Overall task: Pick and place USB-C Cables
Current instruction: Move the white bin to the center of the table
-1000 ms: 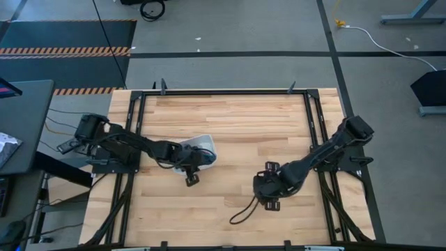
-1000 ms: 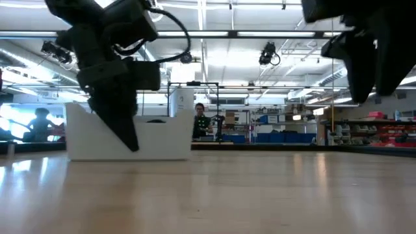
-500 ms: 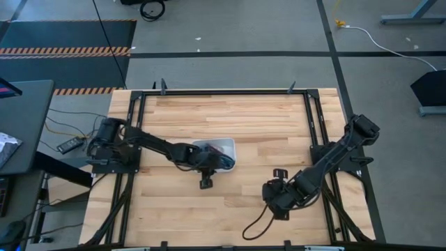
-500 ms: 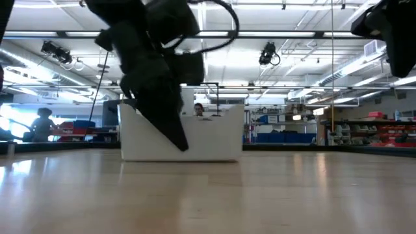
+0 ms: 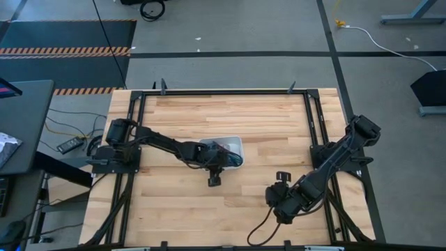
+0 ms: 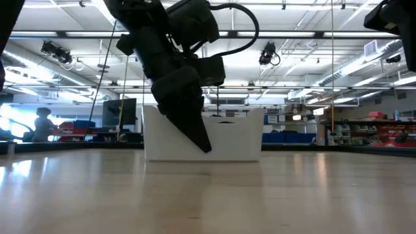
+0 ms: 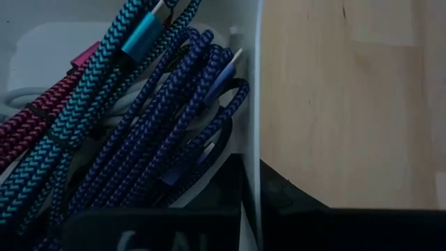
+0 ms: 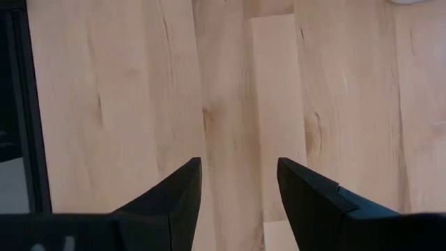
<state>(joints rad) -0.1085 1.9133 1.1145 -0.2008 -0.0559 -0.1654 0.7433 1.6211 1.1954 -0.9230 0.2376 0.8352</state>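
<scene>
The left pincer (image 5: 214,180) is seen closed on the white tray's (image 5: 237,143) rim; braided USB-C cables (image 7: 139,125) lie tangled inside, so several could be snagged together. The right pincer (image 8: 237,183) is held parted over bare counter (image 5: 279,118).

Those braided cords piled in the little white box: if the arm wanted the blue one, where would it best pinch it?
Probably mid-bundle, from straight above. The blue cable lies on top of the pile in the white tray, its strands running side by side against one tray wall, so fingers could straddle them there. The left gripper is closed on the tray's wall.
</scene>
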